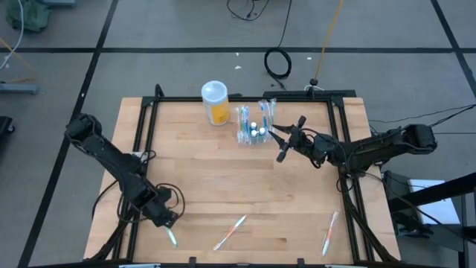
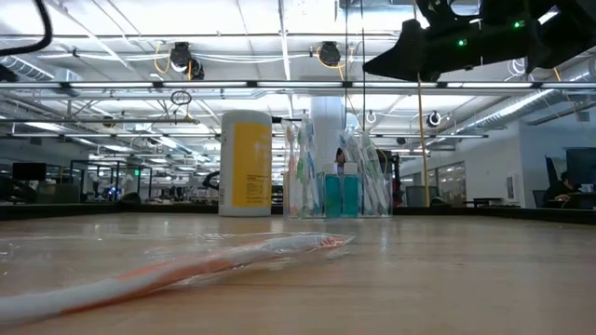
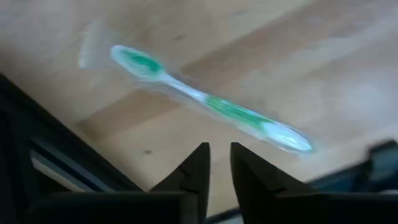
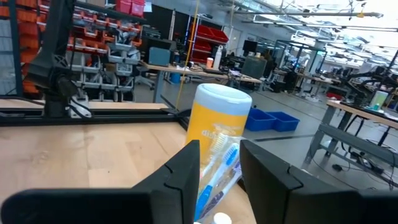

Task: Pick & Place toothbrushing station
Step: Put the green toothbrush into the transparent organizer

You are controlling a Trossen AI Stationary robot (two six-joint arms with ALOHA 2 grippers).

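The toothbrushing station is a low see-through holder with several upright toothbrushes, standing at the table's far middle; it also shows in the low view. My right gripper is open just to the station's right and raised above the table, with the brushes showing between its fingers; I see no touch. My left gripper hovers at the near left, open by a narrow gap, over a wrapped green toothbrush that lies flat on the table.
A tall white canister with a yellow-orange label stands just left of the station. Wrapped toothbrushes lie near the front edge: an orange one and one at the right. A black frame borders the table.
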